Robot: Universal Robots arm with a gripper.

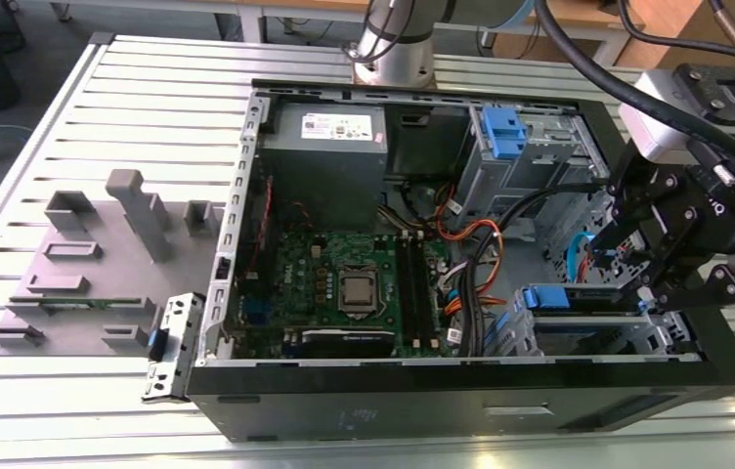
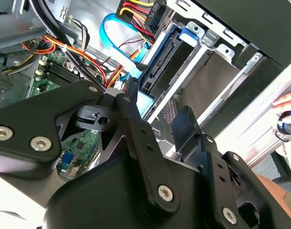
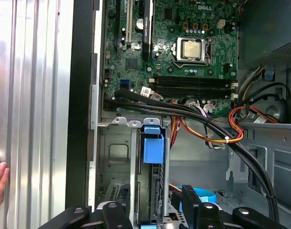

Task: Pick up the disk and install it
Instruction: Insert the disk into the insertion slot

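Inside the open computer case (image 1: 472, 410), the drive bay (image 3: 117, 152) held the disk (image 3: 152, 152), which stood on edge. The gripper (image 3: 155, 202) reached down into the case over that bay. The disk's long axis ran straight ahead from the gap between the fingers (image 3: 191, 200), which stood wide apart on either side of its near end, apparently clamping nothing.

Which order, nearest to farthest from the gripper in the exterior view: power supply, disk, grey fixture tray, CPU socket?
From the gripper, exterior view:
1. disk, in the drive bay right beside it.
2. CPU socket, mid-motherboard.
3. power supply, far corner of the case.
4. grey fixture tray, outside the case, at the exterior view's left.
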